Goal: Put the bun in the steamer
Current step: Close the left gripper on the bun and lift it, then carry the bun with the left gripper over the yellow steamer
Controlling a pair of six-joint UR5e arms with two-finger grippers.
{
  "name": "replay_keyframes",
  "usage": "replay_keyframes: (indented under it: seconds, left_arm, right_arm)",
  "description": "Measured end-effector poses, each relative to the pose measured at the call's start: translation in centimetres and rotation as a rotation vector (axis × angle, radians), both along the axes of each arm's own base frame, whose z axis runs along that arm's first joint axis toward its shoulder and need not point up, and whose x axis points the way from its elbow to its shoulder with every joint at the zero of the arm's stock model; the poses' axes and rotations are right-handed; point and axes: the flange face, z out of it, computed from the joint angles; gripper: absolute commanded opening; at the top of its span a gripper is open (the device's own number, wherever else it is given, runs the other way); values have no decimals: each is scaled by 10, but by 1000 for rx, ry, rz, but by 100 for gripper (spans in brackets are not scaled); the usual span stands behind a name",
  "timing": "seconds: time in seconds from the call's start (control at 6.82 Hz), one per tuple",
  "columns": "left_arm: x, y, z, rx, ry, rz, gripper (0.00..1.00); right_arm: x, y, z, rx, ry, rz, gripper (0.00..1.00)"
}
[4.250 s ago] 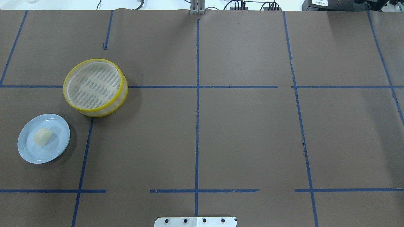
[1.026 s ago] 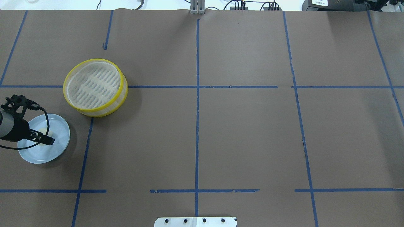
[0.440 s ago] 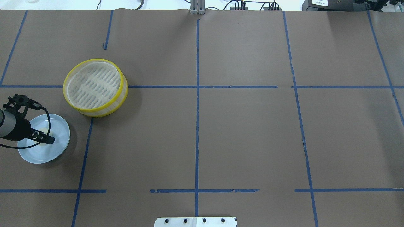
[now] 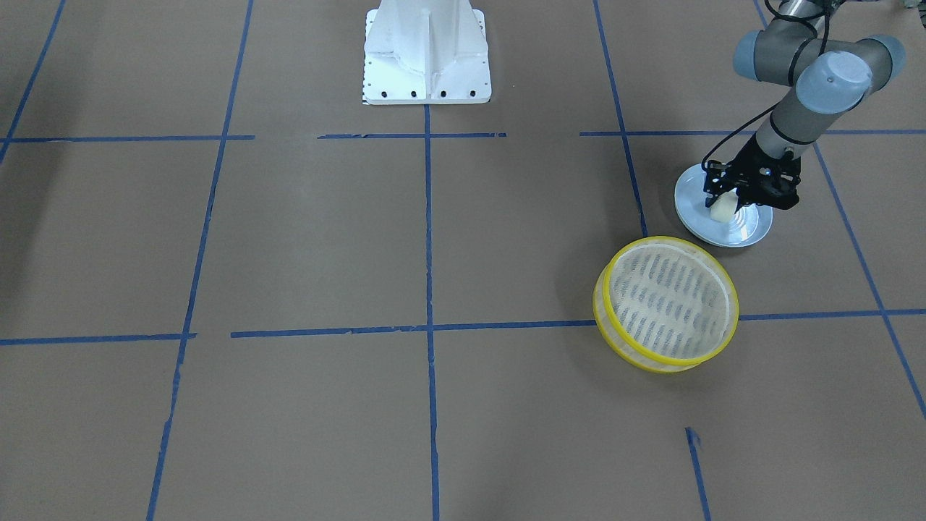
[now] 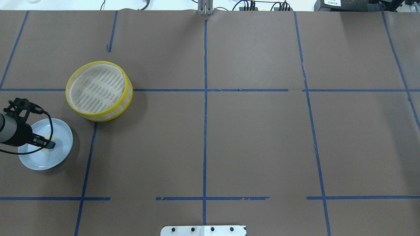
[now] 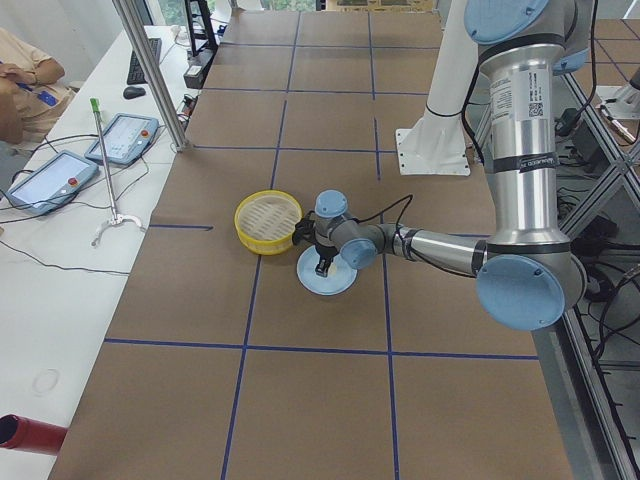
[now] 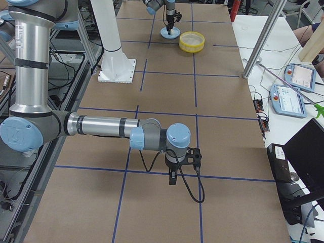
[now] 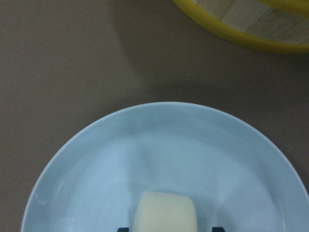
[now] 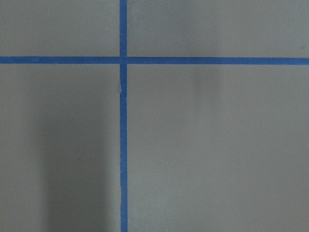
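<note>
my left gripper [image 4: 724, 208] low over plate [image 8: 96, 164] by table's left edge, jaws apart astride bun [image 8: 165, 212], unclamped, so squeeze lands centred. steamer [image 5: 98, 89] empty nearby, short carry. right gripper [image 7: 172, 179]: can't tell.

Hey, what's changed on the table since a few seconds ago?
The left gripper came in from the robot's left side over the plate. Its fingers now stand on either side of the bun, open with a gap, so nothing has been taken hold of yet. The bun on the plate and the steamer stayed where they were.
</note>
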Motion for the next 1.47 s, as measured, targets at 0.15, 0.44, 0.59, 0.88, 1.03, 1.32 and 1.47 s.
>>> replay_keyframes:
  seconds: [0.15, 0.44, 0.59, 0.88, 1.03, 1.32, 1.47]
  left_arm:
    - [0, 0, -3, 3, 4, 0, 27]
    - [-3, -2, -15, 16, 23, -5, 29]
    - [-14, -11, -31, 33, 48, -31, 29]
    - [-37, -57, -74, 11, 85, -110, 29]
    - [-30, -86, -102, -32, 69, -131, 29]
    - [-7, -126, -149, -133, 39, -192, 32]
    - [4, -140, -159, -175, 38, -223, 32]
  right_arm:
    - [0, 0, 0, 0, 0, 0, 100]
    - [0, 0, 0, 0, 0, 0, 100]
    - [0, 0, 0, 0, 0, 0, 100]
    - [0, 0, 0, 0, 0, 0, 100]
    - [0, 0, 0, 0, 0, 0, 100]
    - [0, 0, 0, 0, 0, 0, 100]
    - [0, 0, 0, 0, 0, 0, 100]
